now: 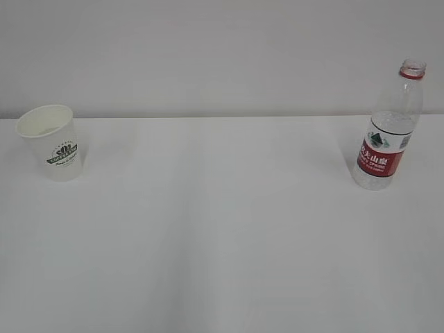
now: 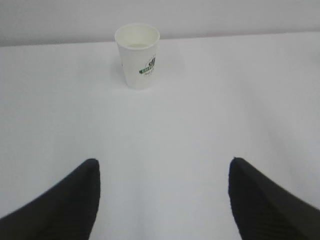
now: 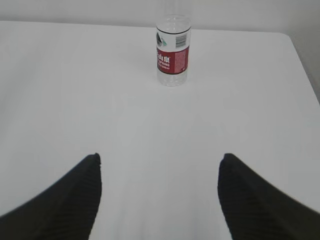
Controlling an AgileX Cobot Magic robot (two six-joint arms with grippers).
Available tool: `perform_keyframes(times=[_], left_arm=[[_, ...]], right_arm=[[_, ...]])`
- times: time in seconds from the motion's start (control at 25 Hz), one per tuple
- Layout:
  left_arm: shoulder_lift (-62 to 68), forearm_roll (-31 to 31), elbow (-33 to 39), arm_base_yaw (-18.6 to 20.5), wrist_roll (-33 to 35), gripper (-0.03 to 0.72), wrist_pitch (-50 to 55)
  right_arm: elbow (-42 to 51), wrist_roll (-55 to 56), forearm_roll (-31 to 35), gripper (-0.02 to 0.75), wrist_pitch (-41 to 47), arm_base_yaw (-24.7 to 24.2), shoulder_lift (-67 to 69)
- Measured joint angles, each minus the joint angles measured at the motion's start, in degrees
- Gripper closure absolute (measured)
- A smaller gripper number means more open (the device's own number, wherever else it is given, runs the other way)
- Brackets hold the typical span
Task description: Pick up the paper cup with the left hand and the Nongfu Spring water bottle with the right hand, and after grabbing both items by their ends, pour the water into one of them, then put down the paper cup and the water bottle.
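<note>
Worktop (image 1: 222,243) first: we see a plain white surface filling every view, its far edge meeting a pale wall (image 1: 222,55).

Next in size is the Nongfu Spring water bottle (image 1: 387,132). We find it standing upright near the far right corner of the worktop, uncapped, with its red neck ring at the top and its red label facing us. The right wrist view shows it straight ahead, near the far edge, with the worktop's right edge well off to its right. We cannot tell how much liquid it holds.

The paper cup (image 1: 52,142) stands upright near the far left corner, mouth up, its dark green logo turned toward the exterior camera. From the left wrist view it sits close to the far edge, slightly left of centre.

The left gripper (image 2: 162,200) has its two dark fingers spread wide with bare worktop between them, holding nothing, well apart from the cup. The right gripper (image 3: 160,195) likewise has its fingers parted wide and empty, well short of the bottle. Neither gripper appears in the exterior view.
</note>
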Motion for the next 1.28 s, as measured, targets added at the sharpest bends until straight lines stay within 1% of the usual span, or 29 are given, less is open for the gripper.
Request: perform_keyframes(times=[0.24,0.68,0.88,1.28], left_arm=[[-0.1,2.3,0.0,0.0,0.0,0.109,5.1],[-0.1,2.2,0.7,0.0,0.1,0.109,4.2],[-0.6,2.1,0.7,0.0,0.1,0.109,3.9],[-1.2,1.8,1.0,0.0,0.1,0.109,3.9]], right_arm=[[0.0,1.7,-2.9,0.190,1.7,0.0,0.0],[1.1,2.8,-3.3,0.190,1.7,0.0,0.0],[1.2,2.8,-3.3,0.223,1.7,0.0,0.0],[1.2,2.8,-3.4,0.232,1.7,0.0,0.0]])
